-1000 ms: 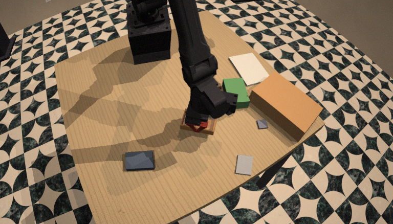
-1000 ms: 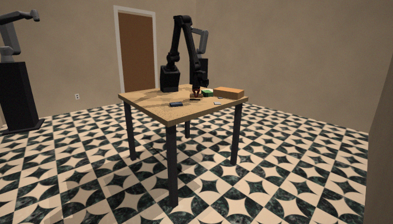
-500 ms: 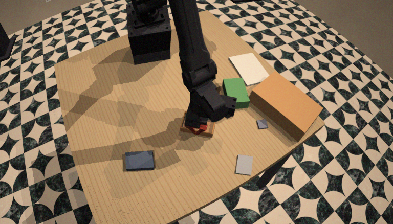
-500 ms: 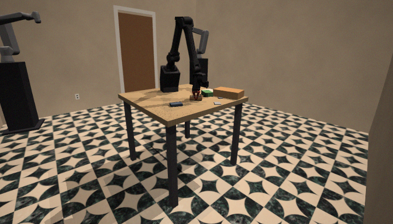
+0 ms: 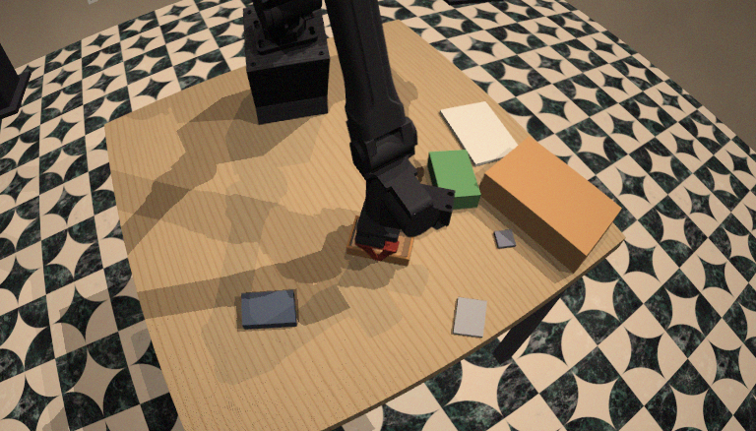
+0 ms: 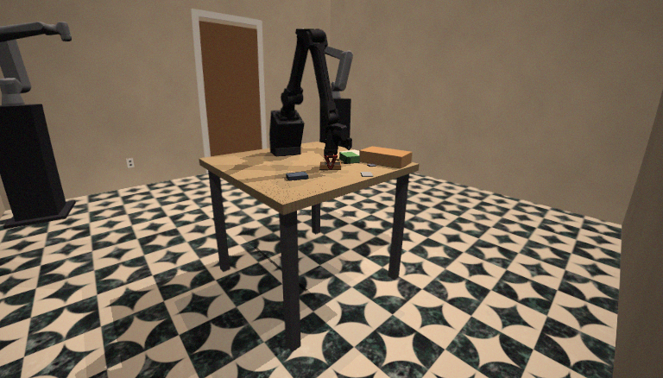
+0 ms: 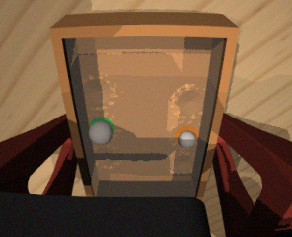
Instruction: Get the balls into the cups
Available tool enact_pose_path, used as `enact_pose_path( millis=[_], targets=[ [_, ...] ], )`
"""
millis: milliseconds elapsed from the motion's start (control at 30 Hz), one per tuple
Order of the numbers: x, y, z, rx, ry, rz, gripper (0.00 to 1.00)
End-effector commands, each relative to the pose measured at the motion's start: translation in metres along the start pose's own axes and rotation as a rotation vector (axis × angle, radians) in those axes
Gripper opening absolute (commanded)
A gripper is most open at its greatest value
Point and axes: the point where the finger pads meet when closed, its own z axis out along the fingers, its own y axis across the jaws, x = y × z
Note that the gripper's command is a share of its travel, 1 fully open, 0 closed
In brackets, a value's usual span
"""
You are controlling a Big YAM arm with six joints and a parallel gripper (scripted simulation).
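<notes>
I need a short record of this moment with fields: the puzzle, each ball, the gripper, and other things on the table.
puzzle: wooden puzzle under a clear cover, near the table middle
large ball: large ball sits at the green cup
small ball: small ball sits at the orange cup
gripper: gripper, red jaws closed on the puzzle's two sides
flat or lifted: cannot tell
nearby: green block, orange box, cream sheet, dark blue pad, two grey tiles

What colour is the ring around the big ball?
Green. The ring hugs the big grey ball inside the wooden puzzle; the wrist view shows it best.
</notes>
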Motion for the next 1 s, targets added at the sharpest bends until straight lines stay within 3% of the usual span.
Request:
enact_pose_path(
  millis=[0,533,567,967],
  targets=[
    [-0.0037,-0.0081,0.0016,0.011,-0.013,0.0,0.69],
    [-0.0032,-0.0075,0.0017,0.009,-0.011,-0.001,0.69],
    [-0.0032,-0.0075,0.0017,0.009,-0.011,-0.001,0.86],
    [-0.0032,-0.0075,0.0017,0.009,-0.011,0.0,0.86]
  ],
)
